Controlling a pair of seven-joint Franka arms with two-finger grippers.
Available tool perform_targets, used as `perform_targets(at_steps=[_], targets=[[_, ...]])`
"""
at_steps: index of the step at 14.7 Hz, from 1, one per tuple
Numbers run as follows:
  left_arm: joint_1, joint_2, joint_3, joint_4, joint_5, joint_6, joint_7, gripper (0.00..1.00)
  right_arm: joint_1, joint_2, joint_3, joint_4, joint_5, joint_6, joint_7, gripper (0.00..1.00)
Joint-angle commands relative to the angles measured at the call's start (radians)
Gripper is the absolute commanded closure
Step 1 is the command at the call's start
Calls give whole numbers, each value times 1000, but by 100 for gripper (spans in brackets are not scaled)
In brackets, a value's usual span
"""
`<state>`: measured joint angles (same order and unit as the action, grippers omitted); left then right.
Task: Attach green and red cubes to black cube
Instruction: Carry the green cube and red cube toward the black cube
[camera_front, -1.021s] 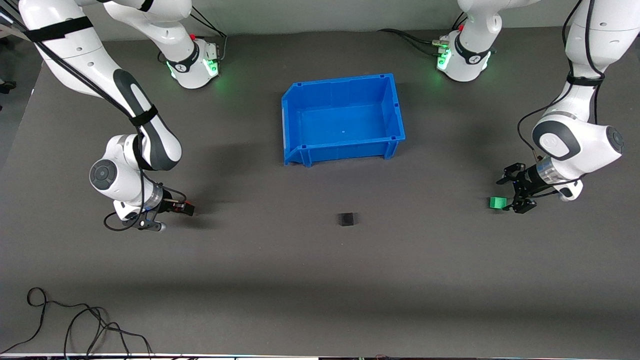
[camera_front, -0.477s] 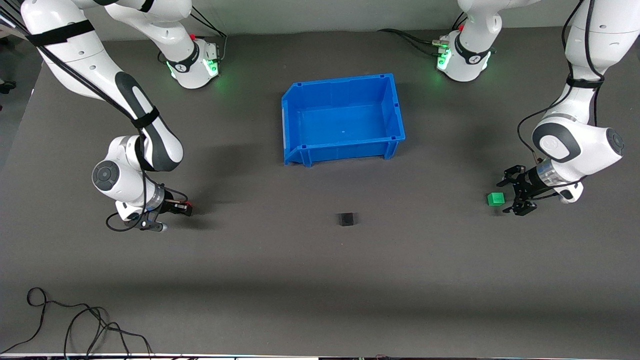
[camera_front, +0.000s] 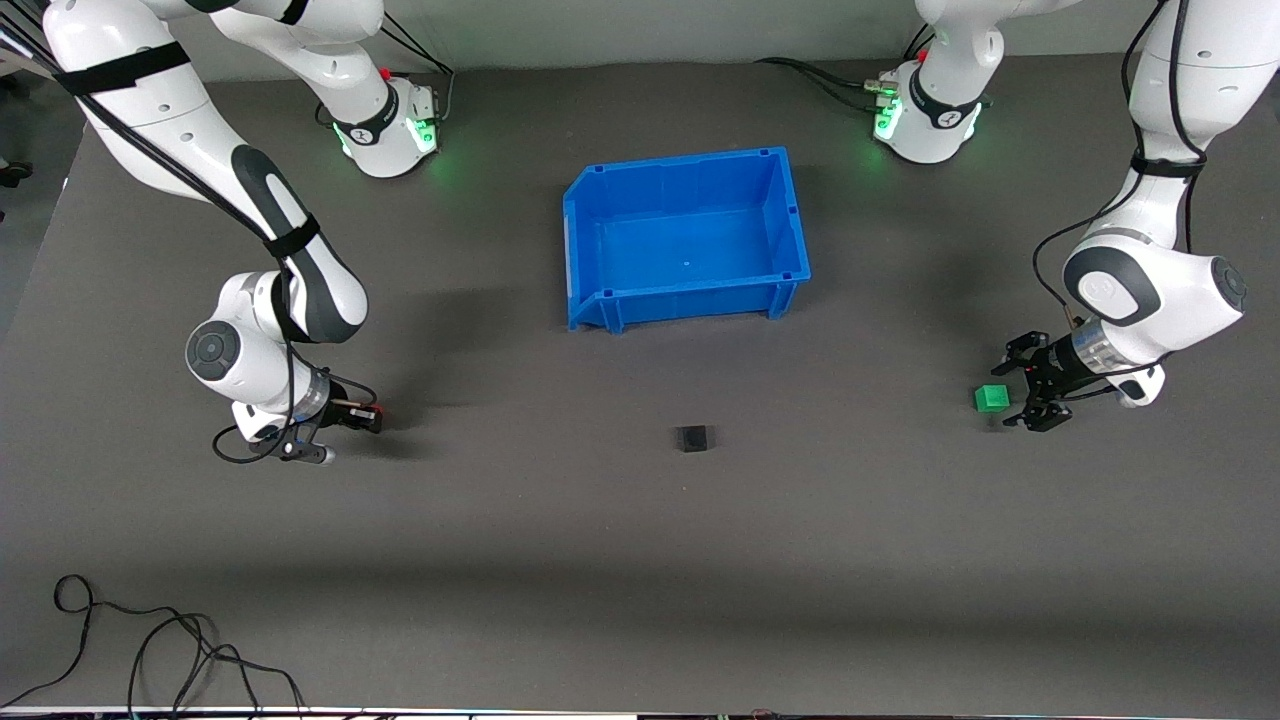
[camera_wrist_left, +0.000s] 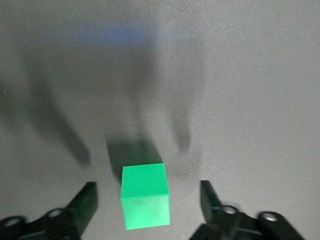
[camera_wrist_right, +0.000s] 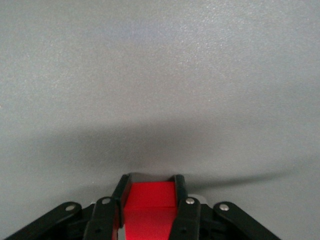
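The green cube (camera_front: 990, 397) lies on the grey mat at the left arm's end of the table. My left gripper (camera_front: 1014, 388) is low over the mat and open, its fingers on either side of the green cube (camera_wrist_left: 145, 195) with a gap at each side. My right gripper (camera_front: 366, 416) is low at the right arm's end and shut on the red cube (camera_wrist_right: 150, 202), both fingers (camera_wrist_right: 179, 190) pressed against its sides. Only a sliver of the red cube (camera_front: 381, 410) shows in the front view. The black cube (camera_front: 691, 438) sits alone mid-table, nearer to the front camera than the bin.
An open blue bin (camera_front: 680, 165) stands mid-table toward the robots' bases. A loose black cable (camera_front: 150, 650) lies near the table's front edge at the right arm's end.
The right gripper's fingers have closed onto the red cube. The left gripper's fingers have narrowed a little around the green cube, which shifted slightly away from the front camera.
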<state>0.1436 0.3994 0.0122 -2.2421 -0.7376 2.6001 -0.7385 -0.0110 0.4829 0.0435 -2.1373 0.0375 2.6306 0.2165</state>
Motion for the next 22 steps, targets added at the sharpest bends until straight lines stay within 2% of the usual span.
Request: perform_targets(at_steps=[1, 2, 4, 8, 12, 14, 19, 22], targets=[[-12, 12, 5, 12, -23, 9, 22, 64, 37, -16, -1, -9, -18, 17, 143, 100], [-12, 12, 5, 12, -25, 9, 22, 74, 67, -21, -1, -6, -18, 16, 218, 100], [-12, 6, 5, 12, -28, 8, 21, 86, 142, -21, -2, 13, -18, 11, 399, 100], [-9, -20, 6, 41, -28, -15, 1, 88, 291, 31, -1, 132, -16, -72, 790, 100], [-9, -44, 14, 153, -2, -187, -96, 88, 411, 152, -2, 371, -16, -214, 1195, 100], [-18, -37, 8, 199, 56, -201, -181, 88, 443, 218, -1, 500, -16, -291, 1351, 100], [-171, -27, 9, 233, 75, -186, -379, 88, 485, 330, 10, 689, -5, -324, 1625, 100], [-303, -17, 9, 233, 75, -122, -531, 88, 543, 396, 12, 776, -5, -324, 1754, 100]])
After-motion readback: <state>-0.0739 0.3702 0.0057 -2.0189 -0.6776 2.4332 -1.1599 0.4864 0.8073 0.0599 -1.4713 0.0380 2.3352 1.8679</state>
